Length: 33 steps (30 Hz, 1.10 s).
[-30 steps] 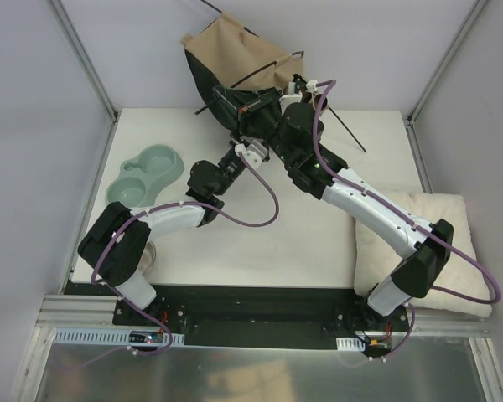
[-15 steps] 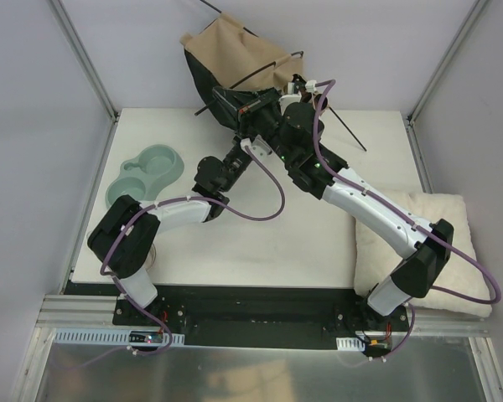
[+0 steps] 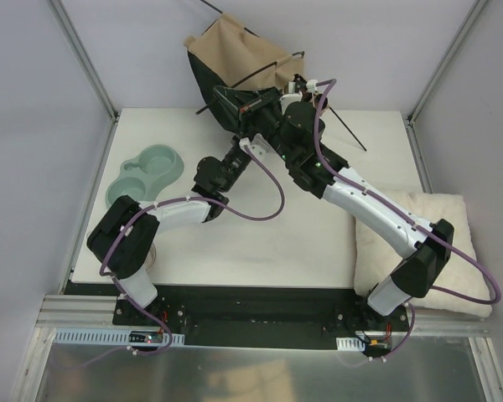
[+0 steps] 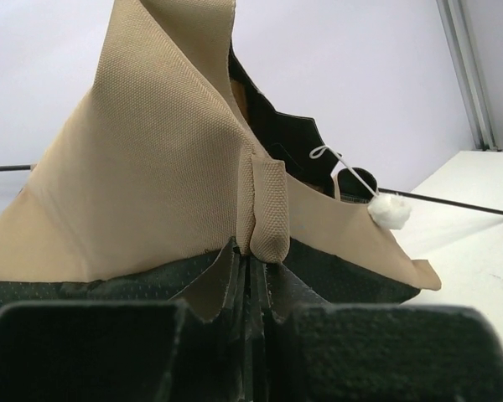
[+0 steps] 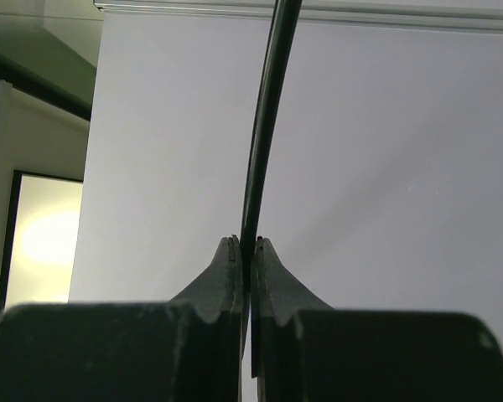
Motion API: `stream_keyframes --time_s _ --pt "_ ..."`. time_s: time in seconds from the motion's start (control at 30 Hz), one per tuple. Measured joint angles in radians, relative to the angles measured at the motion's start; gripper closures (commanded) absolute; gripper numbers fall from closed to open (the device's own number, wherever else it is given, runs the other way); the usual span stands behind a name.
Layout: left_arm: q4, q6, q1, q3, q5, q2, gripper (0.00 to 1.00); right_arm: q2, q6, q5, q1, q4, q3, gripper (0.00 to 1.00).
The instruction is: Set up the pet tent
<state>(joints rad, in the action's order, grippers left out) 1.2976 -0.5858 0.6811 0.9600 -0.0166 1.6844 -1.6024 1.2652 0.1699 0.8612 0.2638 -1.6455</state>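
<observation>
A white table (image 3: 260,243) is enclosed by pale grey walls and metal corner posts. At the table's 12 o'clock edge the tent (image 3: 235,50) is held up against the back wall, with tan fabric uppermost and black lining below.

The left hand (image 4: 250,251) is pressed together on a folded tan seam at the tent's lower edge, and black lining is spread to either side of its fingers. In the left wrist view a white pom-pom (image 4: 390,211) is hung on a thin white cord at about 3 o'clock from that seam.

The right hand (image 5: 249,247) is clamped on a thin black pole (image 5: 268,109), which is curved upward from between the fingertips against the wall. A second pole (image 3: 345,132) is slanted out of the tent toward 2 o'clock over the table.

A green double bowl (image 3: 147,174) is set at 9 o'clock on the table. A fluffy cream cushion (image 3: 453,243) is laid at 4 o'clock by the table's edge.
</observation>
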Motion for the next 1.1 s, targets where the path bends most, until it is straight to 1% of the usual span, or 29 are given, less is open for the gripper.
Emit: stream_keyframes --time_s 0.1,0.27,0.63,0.87,1.1 --pt "0.0 0.026 -0.001 -0.017 0.0 -0.016 1.0 0.0 0.0 -0.002 -0.003 0.0 0.0 1.0" --pt "0.002 0.106 -0.016 -0.086 0.0 -0.085 1.0 0.005 0.0 -0.011 -0.013 0.012 0.013 1.0" --pt "-0.004 0.287 -0.081 -0.207 -0.033 -0.206 1.0 0.056 -0.005 -0.056 -0.042 0.042 0.114 1.0" --pt "-0.076 0.354 -0.121 -0.236 -0.109 -0.289 1.0 0.059 -0.057 -0.076 -0.073 0.047 0.139 1.0" --pt "-0.169 0.431 -0.171 -0.236 -0.188 -0.338 1.0 0.059 -0.133 -0.1 -0.091 0.048 0.162 1.0"
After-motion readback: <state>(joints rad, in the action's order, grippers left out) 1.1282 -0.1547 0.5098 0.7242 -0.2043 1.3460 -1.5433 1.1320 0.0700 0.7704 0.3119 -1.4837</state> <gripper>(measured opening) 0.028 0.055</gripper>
